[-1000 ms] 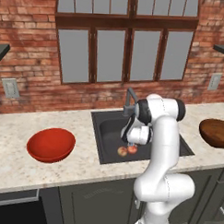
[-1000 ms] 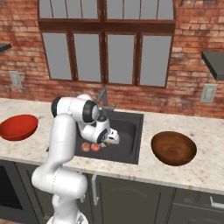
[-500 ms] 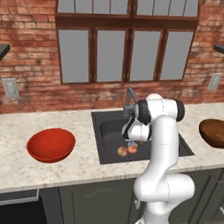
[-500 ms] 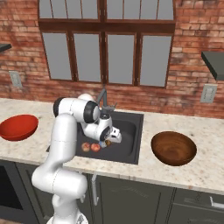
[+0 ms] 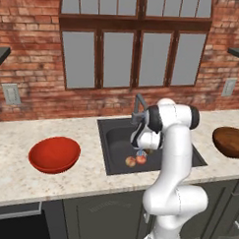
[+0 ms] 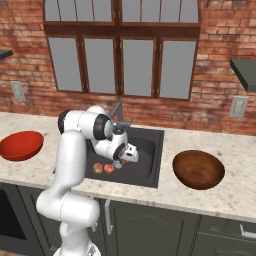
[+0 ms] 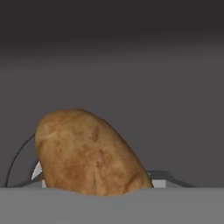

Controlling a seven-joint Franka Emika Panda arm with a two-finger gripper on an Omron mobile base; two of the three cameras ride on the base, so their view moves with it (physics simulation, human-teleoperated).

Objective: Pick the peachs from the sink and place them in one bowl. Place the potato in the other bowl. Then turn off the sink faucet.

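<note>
The tan-brown potato (image 7: 87,153) sits right in front of the hand camera, between my jaws and hiding the fingertips. My gripper (image 5: 142,151) (image 6: 121,161) is down inside the dark sink (image 5: 115,141) (image 6: 150,150), shut on the potato. Two peachs lie on the sink floor just beside it: a paler one (image 5: 131,161) (image 6: 98,167) and a redder one (image 5: 141,160) (image 6: 109,168). The red bowl (image 5: 54,154) (image 6: 20,145) stands left of the sink, the brown wooden bowl (image 5: 230,141) (image 6: 198,169) to its right. The faucet (image 5: 138,105) (image 6: 117,112) rises at the sink's back edge.
A brick wall with windows runs behind the speckled counter (image 5: 22,137). My arm's white links lean over the sink's front right. Wall outlets (image 5: 11,93) (image 6: 238,106) sit above the counter on both sides. The drain's rim (image 7: 17,162) curves left of the potato.
The jaws have closed in from wide open onto the potato. The arm has barely shifted and the peachs have stayed put.
</note>
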